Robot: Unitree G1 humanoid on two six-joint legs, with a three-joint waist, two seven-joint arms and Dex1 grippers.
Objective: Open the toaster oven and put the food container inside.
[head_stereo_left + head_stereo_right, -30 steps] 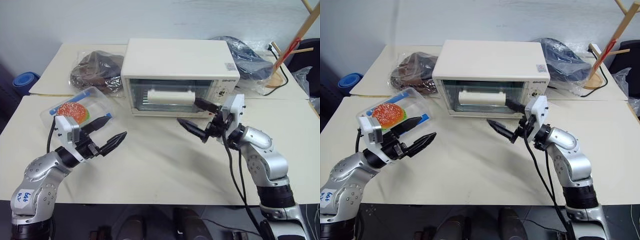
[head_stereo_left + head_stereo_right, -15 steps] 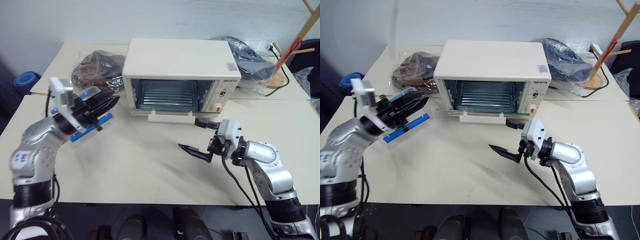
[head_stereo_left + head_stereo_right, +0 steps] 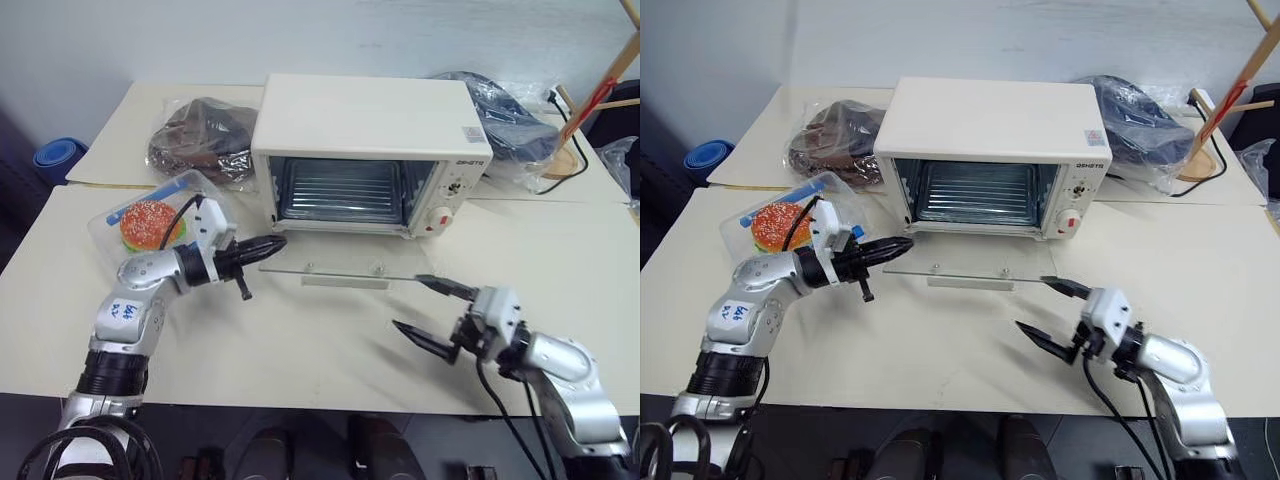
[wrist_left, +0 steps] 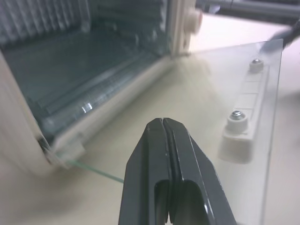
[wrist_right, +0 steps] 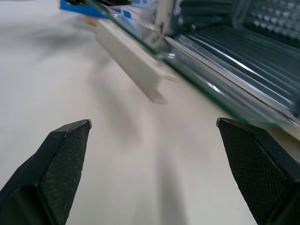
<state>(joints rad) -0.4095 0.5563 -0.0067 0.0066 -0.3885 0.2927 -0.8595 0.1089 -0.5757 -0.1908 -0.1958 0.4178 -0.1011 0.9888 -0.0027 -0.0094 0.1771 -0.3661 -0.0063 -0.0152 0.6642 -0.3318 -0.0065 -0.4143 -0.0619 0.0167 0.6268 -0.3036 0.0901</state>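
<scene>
The oven (image 3: 372,150) is seen at the far middle of the counter (image 3: 320,330), its glass door (image 3: 340,270) let down most of the way toward the near side, so that the wire rack (image 3: 340,190) inside is laid bare. The white handle (image 3: 343,281) is seen under the near edge of the door, and an orange-red knob (image 3: 437,224) is set low on the oven's right front panel. The container (image 3: 160,215) is placed on the counter to the left of the oven, outside it, with a sesame bun and green lettuce visible through its clear lid and blue clips at its sides. The left gripper (image 3: 272,242) is clenched on nothing, its fingers pressed together as shown in the left wrist view, and is held level just beside the left corner of the lowered door, pointing right; contact with the glass cannot be told. The container lies just behind the left wrist. The right gripper (image 3: 432,312) is released, its two fingers spread wide, low over the counter near the right front of the door with one fingertip right at its corner. Clear bags (image 3: 200,140) with dark contents are seen on the far counter on the left of the oven, and another dark bag (image 3: 510,125) on its right.
</scene>
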